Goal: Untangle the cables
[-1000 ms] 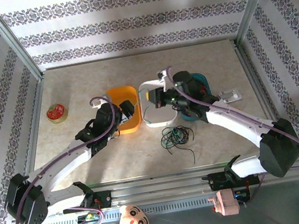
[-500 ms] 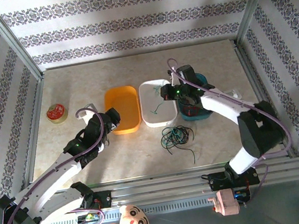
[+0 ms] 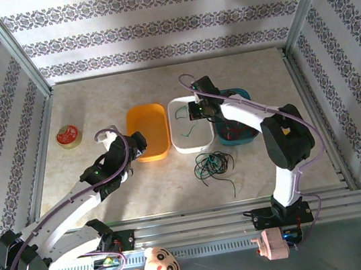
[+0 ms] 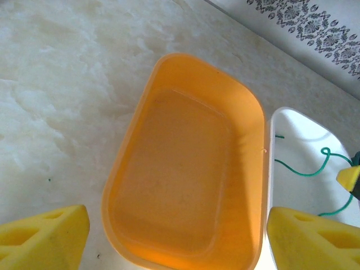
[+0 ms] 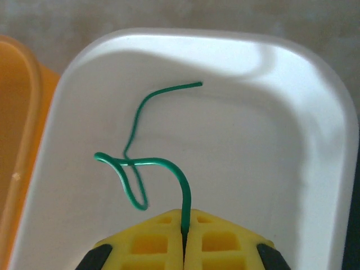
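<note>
Right pincer (image 5: 184, 247): yellow pads pressed together, clenched on the end of a thin green cable (image 5: 140, 163). The cable loops over the smooth, glossy floor of the white tray (image 5: 315, 112).

Left pincer (image 4: 179, 236): released, pads spread wide above the near end of the orange tray (image 4: 247, 112), a rounded translucent plastic tub.

Other cables (image 3: 212, 165): dark and green strands heaped in a tangle on the marbled desk (image 3: 93, 94), just in front of the white tray.

A teal tray (image 3: 246, 98) adjoins the white one on the right. A round red tin (image 3: 68, 136) sits well apart at left.
</note>
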